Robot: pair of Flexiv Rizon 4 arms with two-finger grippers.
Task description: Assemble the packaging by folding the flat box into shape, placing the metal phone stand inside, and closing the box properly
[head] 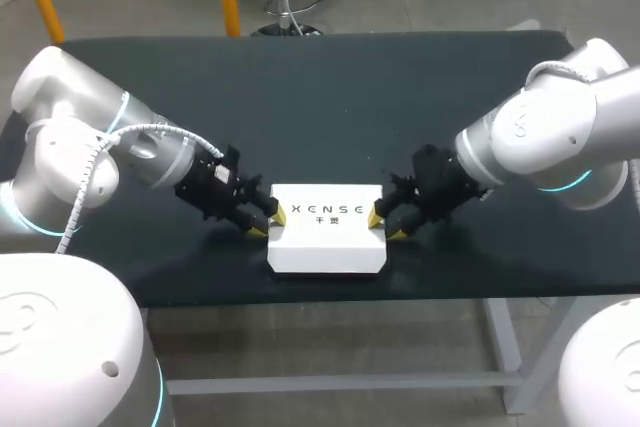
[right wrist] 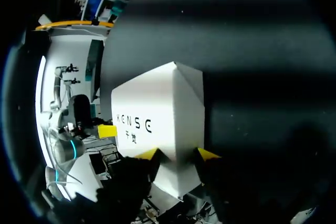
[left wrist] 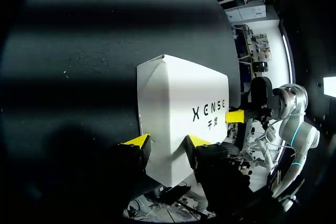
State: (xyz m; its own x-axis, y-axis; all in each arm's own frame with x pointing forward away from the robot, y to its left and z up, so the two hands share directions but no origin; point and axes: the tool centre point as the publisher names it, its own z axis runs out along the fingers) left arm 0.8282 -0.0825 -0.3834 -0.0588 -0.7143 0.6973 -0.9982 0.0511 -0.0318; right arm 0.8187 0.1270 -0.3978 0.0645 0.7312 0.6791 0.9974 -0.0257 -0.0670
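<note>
The white box [head: 326, 229] lies closed on the dark table, printed lid up. My left gripper [head: 268, 222] is at the box's left end and my right gripper [head: 386, 225] at its right end. In the left wrist view the box [left wrist: 178, 108] runs in between the yellow fingertips [left wrist: 137, 140], one against its end wall and one on the lid side. The right wrist view shows the same: the box [right wrist: 157, 114] fills the gap of the right gripper [right wrist: 178, 155], both tips touching it. The metal phone stand is not visible. My right gripper's yellow tip [left wrist: 234, 115] shows beyond the box.
The dark table [head: 330, 97] stretches bare behind the box and to both sides. Its front edge [head: 330, 299] runs close under the box. Both arms slant in low from the left and right sides.
</note>
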